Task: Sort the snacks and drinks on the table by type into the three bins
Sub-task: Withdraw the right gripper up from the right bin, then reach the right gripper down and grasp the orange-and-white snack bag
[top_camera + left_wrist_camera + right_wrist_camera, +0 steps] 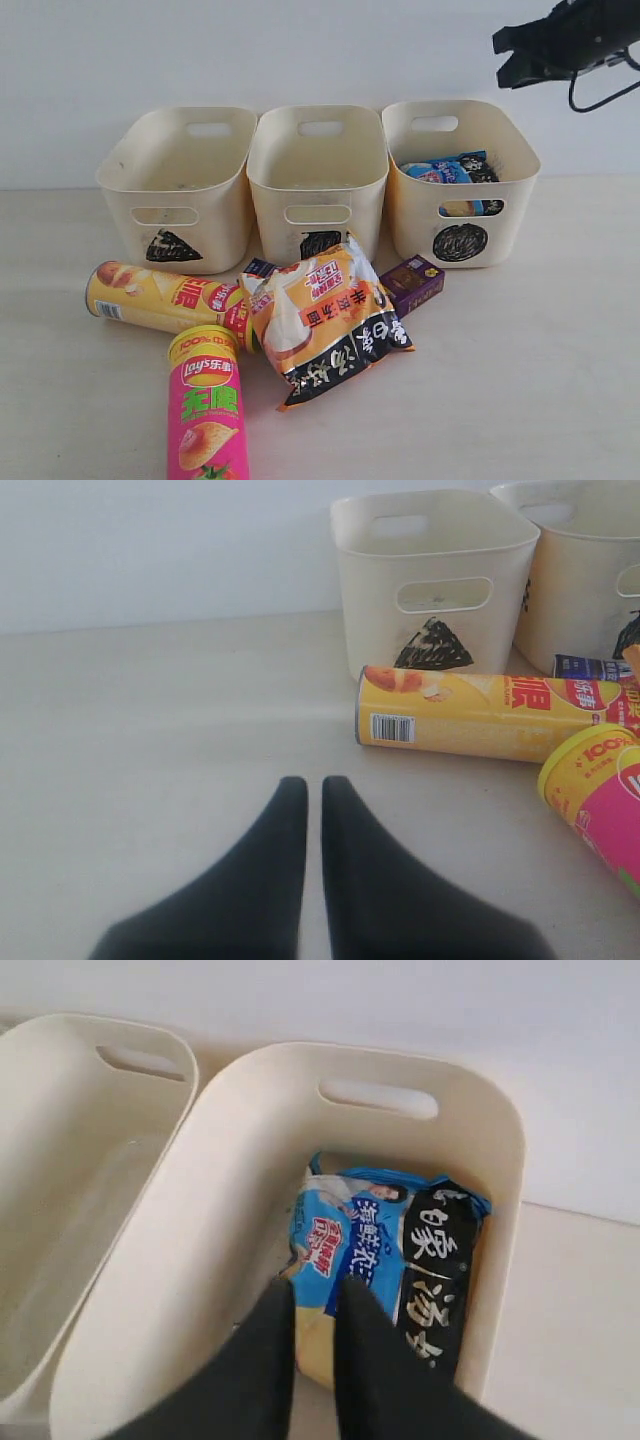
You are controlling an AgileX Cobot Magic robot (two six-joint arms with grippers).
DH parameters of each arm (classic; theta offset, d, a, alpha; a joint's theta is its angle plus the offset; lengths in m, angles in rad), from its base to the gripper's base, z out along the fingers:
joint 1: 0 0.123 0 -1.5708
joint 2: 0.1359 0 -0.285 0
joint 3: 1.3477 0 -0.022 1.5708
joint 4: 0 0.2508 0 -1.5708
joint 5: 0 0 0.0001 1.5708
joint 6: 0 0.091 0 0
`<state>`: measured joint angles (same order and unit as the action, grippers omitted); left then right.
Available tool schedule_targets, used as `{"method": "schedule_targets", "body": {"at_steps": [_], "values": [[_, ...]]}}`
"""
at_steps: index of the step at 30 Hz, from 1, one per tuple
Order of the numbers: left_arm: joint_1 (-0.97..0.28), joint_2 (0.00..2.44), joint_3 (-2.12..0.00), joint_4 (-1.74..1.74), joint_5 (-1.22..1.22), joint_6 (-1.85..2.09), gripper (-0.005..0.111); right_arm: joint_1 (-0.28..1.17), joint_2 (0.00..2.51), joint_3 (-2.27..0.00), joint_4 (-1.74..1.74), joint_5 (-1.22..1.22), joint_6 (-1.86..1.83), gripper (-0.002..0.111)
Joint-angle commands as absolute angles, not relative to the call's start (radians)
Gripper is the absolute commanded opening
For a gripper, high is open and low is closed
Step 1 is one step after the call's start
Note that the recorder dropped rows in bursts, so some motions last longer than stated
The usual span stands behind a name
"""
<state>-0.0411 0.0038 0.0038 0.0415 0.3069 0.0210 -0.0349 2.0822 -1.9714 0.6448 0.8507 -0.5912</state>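
Shows right pincer (315, 1285), nearly closed and empty, over the circle-marked bin (520, 140) at upper right; blue bag (350, 1230) already inside. Shows left pincer (313, 785) closed, well above the counter (150, 730). Probably next: orange bag (325, 315) at lower centre (partly overlapping a purple carton (415, 280)). Rise clear of the rim first, then pinch a crimped edge, not the puffy middle, and lift straight up.
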Motion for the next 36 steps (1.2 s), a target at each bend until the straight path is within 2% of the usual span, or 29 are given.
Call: {"method": "schedule_targets", "body": {"at_steps": [1,8,16,28,36], "values": [[-0.04,0.0,0.0,0.038,0.294,0.015,0.004,-0.038,1.996,-1.98,0.564,0.961,-0.568,0.0],[-0.04,0.0,0.0,0.038,0.294,0.015,0.004,-0.038,1.923,-1.926,0.482,1.076,-0.54,0.0],[-0.04,0.0,0.0,0.038,0.294,0.015,0.004,-0.022,1.766,-1.651,0.535,1.007,-0.681,0.0],[-0.04,0.0,0.0,0.038,0.294,0.015,0.004,0.109,1.693,-1.382,0.627,0.971,-0.817,0.0],[-0.04,0.0,0.0,0.038,0.294,0.015,0.004,0.202,1.722,-1.312,0.707,1.028,-0.786,0.0]]}}
